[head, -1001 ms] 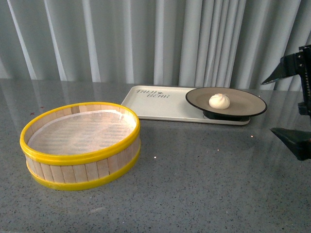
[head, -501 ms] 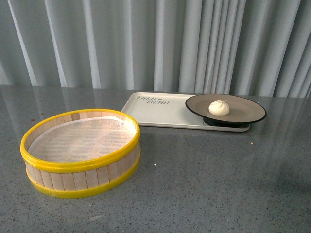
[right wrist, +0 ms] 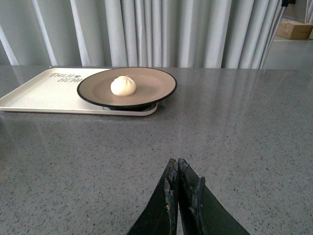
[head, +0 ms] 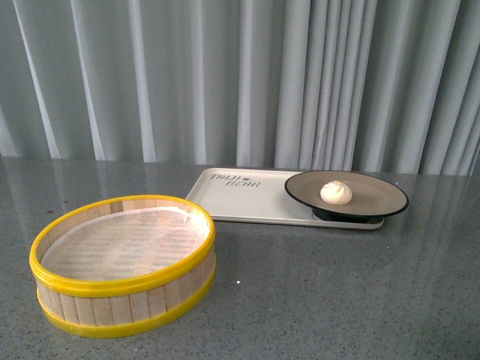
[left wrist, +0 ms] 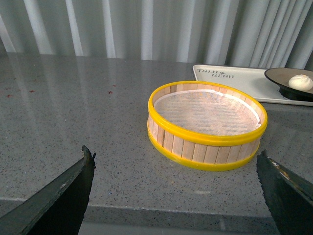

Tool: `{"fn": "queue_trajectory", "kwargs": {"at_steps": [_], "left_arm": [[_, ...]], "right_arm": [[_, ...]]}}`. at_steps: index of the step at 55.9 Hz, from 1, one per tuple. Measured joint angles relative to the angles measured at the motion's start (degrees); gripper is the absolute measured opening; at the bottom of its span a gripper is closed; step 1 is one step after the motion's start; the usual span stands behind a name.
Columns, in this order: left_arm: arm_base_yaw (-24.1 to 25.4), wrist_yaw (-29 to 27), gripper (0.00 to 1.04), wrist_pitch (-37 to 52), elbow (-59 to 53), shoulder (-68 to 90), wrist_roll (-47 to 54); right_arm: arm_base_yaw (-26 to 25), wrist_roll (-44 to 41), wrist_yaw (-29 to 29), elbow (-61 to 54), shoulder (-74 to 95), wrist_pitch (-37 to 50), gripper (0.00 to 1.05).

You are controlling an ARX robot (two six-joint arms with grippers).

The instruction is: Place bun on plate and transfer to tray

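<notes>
Dark lettering "BEAR" on the tray

The front view looks level across the grey table toward the curtain, with the steamer basket near and the tray farther back.

The left wrist view sits low at the table's edge behind its gripper, fingers spread at the frame's sides, facing the basket.

The right wrist view sits low over the table behind its closed gripper, facing the plate.

All three share the tray, plate and bun.
</notes>
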Motion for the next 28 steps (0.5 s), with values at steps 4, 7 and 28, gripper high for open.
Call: {"fn": "queue_trajectory", "kwargs": {"at_steps": [4,7,28], "left_arm": [[0.0,0.0,0.98,0.0,0.0,0.0,0.0],[0.0,0.0,0.98,0.0,0.0,0.0,0.0],[0.0,0.0,0.98,0.0,0.0,0.0,0.0]], "right_arm": [[0.0,0.0,0.0,-1.2,-3.1,-2.2,0.02],[0.0,0.0,0.0,-1.9,-5.5,-3.8,0.02],[0.0,-0.1,0.0,-5.4,-23.5,-18.1,0.02]]}}
